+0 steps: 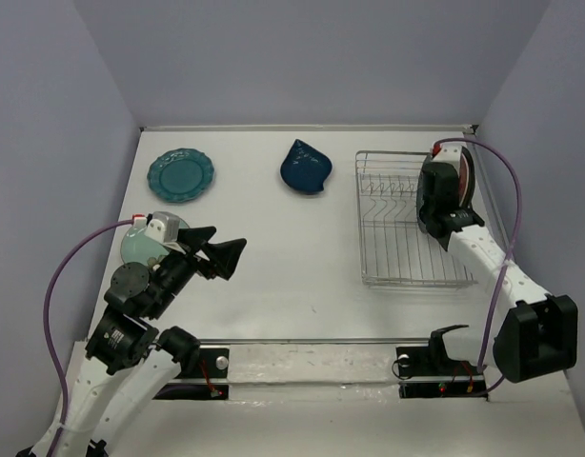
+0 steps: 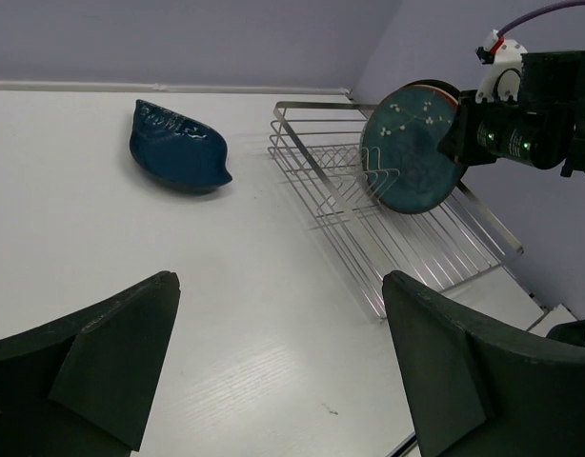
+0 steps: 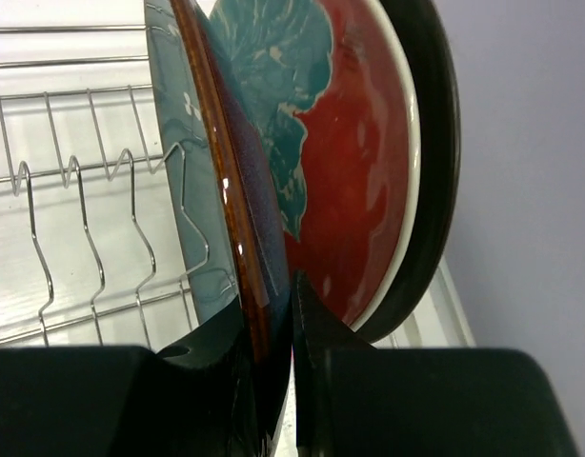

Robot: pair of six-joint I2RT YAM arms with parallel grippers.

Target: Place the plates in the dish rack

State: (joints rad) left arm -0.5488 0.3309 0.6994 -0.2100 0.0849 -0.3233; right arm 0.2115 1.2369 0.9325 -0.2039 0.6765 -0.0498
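My right gripper (image 3: 271,295) is shut on the rim of the glossy dark teal plate (image 3: 192,190), which stands upright at the far right end of the dish rack (image 1: 407,257). Right behind it stand the red-and-light-blue plate (image 3: 350,162) and a dark-rimmed plate (image 3: 437,143). From the left wrist view the held plate (image 2: 412,152) sits among the tines. On the table lie the scalloped teal plate (image 1: 181,174), the dark blue leaf-shaped plate (image 1: 306,168) and the pale mint plate (image 1: 136,246), which is partly hidden under my left arm. My left gripper (image 1: 221,252) hangs open over bare table, holding nothing.
The rack's left and near slots (image 2: 407,257) hold no plates. Purple walls close in the table at the back and on both sides. A metal rail (image 1: 302,362) runs along the near edge between the arm bases.
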